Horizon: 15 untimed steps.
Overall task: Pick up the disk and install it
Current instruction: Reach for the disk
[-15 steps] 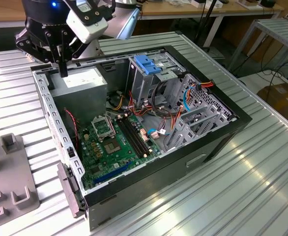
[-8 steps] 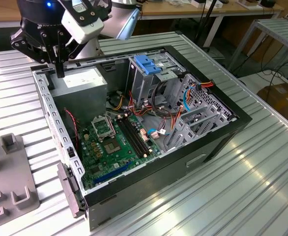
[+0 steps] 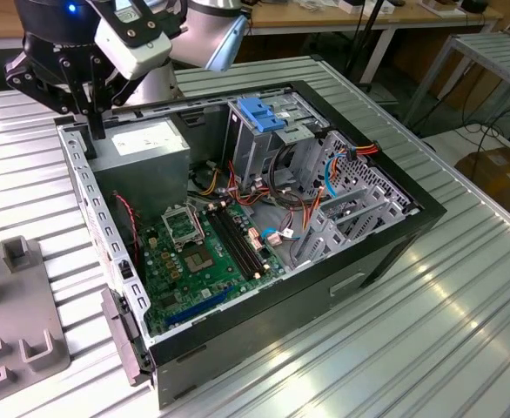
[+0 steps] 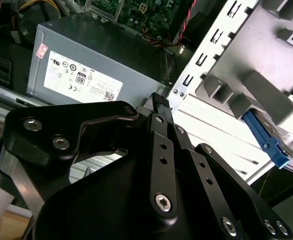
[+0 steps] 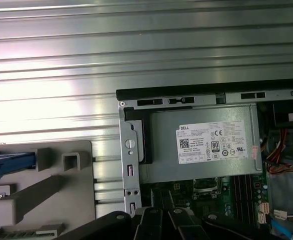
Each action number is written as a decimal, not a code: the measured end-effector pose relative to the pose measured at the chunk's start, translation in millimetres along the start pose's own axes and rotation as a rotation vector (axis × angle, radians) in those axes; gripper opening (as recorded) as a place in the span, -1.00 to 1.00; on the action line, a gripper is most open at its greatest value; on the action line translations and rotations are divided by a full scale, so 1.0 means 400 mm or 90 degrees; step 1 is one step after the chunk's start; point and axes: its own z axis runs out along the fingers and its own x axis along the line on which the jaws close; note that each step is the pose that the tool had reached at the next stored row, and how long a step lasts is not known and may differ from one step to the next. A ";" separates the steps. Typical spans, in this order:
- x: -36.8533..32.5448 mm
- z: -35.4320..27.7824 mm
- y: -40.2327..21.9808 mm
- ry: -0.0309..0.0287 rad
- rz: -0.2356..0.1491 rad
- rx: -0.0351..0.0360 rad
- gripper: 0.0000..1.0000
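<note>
Pincer (image 4: pixel 159 100) nearest the lens in the second wrist view: black bolted links, fingers drawn together, nothing held between them. In the exterior view it hangs tip-down over the far corner of the open case (image 3: pixel 385 235), on the exterior view's left, just above the rim beside the power supply (image 3: pixel 142 144); cannot tell whether it touches the rim. Power supply is a grey box with a white label, set in that corner of the case. Green motherboard (image 3: pixel 203 252) lies on the case floor next to it. Blue-topped cage (image 3: pixel 259 113) stands upright further along, with red, orange and blue cables (image 3: pixel 281 187) looping around it. Disk (image 5: pixel 9 162) sits outside the case, well apart from the pincer, resting in a grey fixture (image 5: pixel 61 200) on the table (image 3: pixel 429 348). In the first wrist view its bright blue rail and a corner of white label show. In the second wrist view the blue rail pokes out from under the fixture's grey blocks. Table is ribbed bright metal; the case sits flat on it, side panel off.
</note>
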 end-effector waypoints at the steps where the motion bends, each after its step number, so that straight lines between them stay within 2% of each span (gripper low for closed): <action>1: 0.002 0.000 0.000 0.0000 0.000 0.0000 -0.80; 15: 0.027 -0.001 -0.002 0.0004 0.000 0.0001 -0.80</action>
